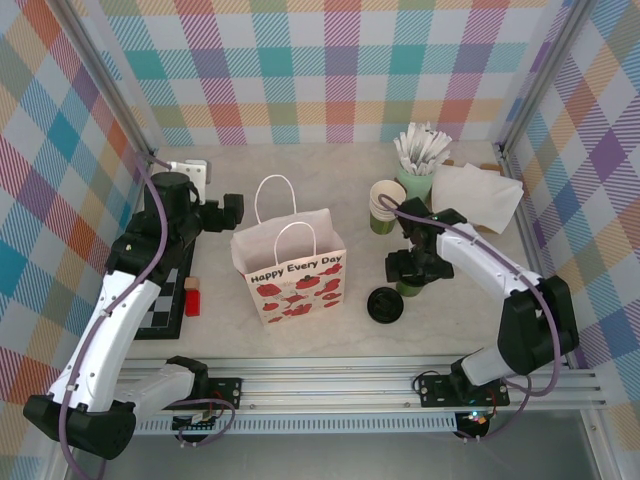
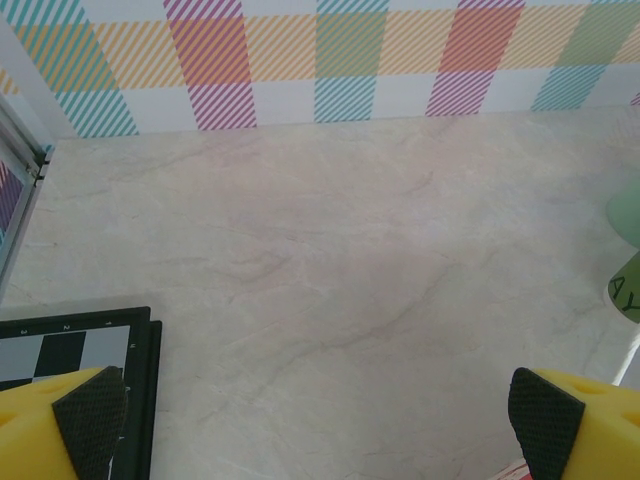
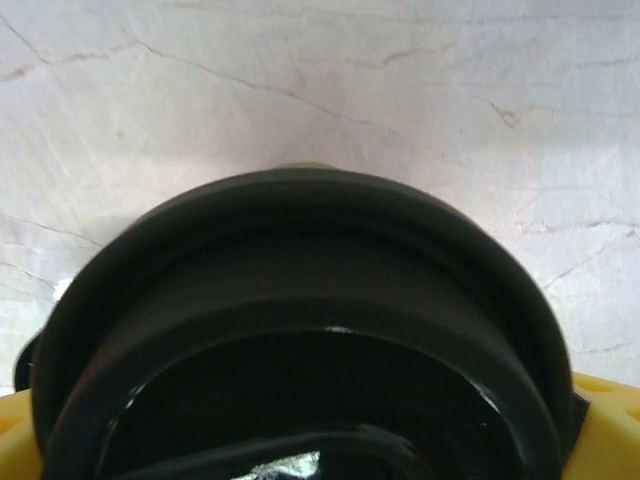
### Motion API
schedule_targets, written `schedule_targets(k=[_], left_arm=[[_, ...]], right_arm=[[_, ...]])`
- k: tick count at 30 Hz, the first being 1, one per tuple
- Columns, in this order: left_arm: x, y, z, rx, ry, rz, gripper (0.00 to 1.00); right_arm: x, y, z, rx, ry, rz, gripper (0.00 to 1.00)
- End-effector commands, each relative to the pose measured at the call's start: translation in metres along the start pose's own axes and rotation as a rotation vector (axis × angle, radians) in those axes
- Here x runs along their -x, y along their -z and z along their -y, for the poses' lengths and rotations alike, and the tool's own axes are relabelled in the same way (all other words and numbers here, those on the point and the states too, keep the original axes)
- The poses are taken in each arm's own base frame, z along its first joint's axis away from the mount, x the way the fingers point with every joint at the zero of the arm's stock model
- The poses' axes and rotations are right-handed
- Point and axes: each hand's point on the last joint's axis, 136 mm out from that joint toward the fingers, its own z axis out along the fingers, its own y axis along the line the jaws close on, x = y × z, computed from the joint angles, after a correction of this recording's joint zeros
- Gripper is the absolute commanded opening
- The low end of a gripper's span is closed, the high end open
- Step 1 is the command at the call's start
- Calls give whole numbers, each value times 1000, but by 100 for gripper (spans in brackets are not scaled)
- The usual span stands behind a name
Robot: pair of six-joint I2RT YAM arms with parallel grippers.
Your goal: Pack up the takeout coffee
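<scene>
Nothing is packed yet. The right hand is hovering wide around the takeout coffee, which is standing on the worktop beside the paper bag. Gripping, lifting and bagging are all waiting. Farther back, the left hand is hanging wide, empty.

Paper bag upright, centre. Loose black lid right of it. Cup stack, napkins behind. Chessboard, red block left.

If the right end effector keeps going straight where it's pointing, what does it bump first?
The black lid of the takeout coffee. It sits directly ahead of the right end effector and looks very close. I cannot tell whether they touch.
</scene>
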Motion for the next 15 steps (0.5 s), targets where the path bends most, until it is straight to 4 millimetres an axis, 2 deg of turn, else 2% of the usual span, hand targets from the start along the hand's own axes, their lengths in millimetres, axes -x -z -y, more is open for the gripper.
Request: schedule_targets(k=[1, 15], left_arm=[[-3, 4, -2, -3, 21, -8, 100], [-6, 3, -4, 5, 28, -6, 100]], right_arm=[[-7, 11, 2, -18, 7, -52, 100], [0, 7, -4, -7, 9, -78, 100]])
